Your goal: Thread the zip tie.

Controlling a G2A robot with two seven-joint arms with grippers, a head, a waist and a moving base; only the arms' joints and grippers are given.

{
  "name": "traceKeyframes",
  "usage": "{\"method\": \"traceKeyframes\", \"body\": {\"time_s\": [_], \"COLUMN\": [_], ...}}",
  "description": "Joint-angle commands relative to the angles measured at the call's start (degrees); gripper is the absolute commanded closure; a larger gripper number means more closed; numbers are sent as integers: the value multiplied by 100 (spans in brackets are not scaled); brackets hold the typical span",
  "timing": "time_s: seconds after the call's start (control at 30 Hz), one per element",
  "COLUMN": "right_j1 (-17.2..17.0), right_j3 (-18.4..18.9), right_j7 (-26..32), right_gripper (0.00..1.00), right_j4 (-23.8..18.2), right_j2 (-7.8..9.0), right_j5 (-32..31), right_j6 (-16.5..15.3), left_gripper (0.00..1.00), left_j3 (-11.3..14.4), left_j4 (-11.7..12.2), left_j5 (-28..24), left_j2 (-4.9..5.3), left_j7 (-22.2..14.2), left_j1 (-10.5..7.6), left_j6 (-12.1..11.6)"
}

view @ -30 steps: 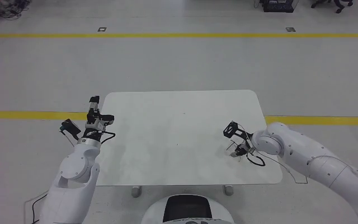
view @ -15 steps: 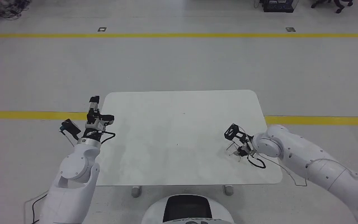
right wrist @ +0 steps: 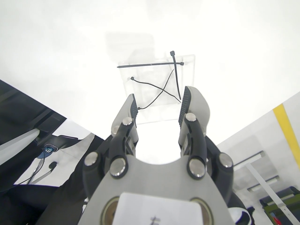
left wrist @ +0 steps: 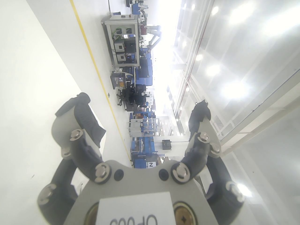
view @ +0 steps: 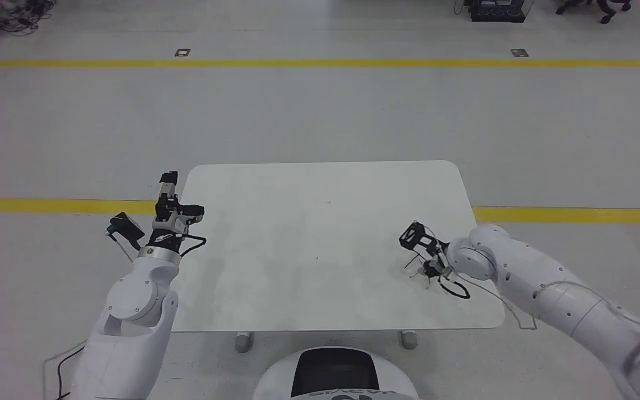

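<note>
Hovering low over the table (view: 320, 215) near its right edge, on the side closer to the robot, the right gripper (right wrist: 159, 93) points at a clear sheet (right wrist: 150, 77) lying flat on the white top. Its jaws stand moderately apart with nothing between them.

Four black zip ties (right wrist: 150, 65) lie loose on the sheet, each with its tail free of its head. One thick tie runs straight across the far part of the sheet. A second thick tie crosses it close to its head and runs back toward the gripper, its tip just beside one finger (right wrist: 187, 99). Two thinner ties curve across the middle of the sheet and cross each other. The head of one lies close by the other finger (right wrist: 133, 105). Whether either finger touches a tie I cannot tell.

At the table's left edge, near the far corner, the left gripper (left wrist: 140, 111) points away from the robot toward the room. Its jaws are spread wide and hold nothing, and it is well apart from the ties and the sheet.
</note>
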Motion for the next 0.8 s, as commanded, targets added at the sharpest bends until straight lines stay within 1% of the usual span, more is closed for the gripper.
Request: {"method": "traceKeyframes", "body": {"time_s": [0.0, 0.17, 0.43, 0.53, 0.77], "right_j1": [-9, -47, -97, -128, -173], "right_j3": [11, 44, 127, 130, 170], "right_j7": [-9, -18, -93, -92, -102], "right_gripper": [62, 66, 73, 73, 79], "right_j4": [49, 162, 311, 332, 408], "right_j2": [-34, -133, -257, -311, -429], "right_j5": [-48, -191, -350, -512, -781], "right_j6": [2, 62, -6, 93, 191], "left_gripper": [0, 0, 0, 0, 0], "left_j3": [0, 0, 0, 0, 0], "left_j4": [0, 0, 0, 0, 0], "left_j5": [0, 0, 0, 0, 0], "left_j2": [0, 0, 0, 0, 0], "left_j7": [0, 0, 0, 0, 0], "left_j1": [0, 0, 0, 0, 0], "left_j6": [0, 0, 0, 0, 0]}}
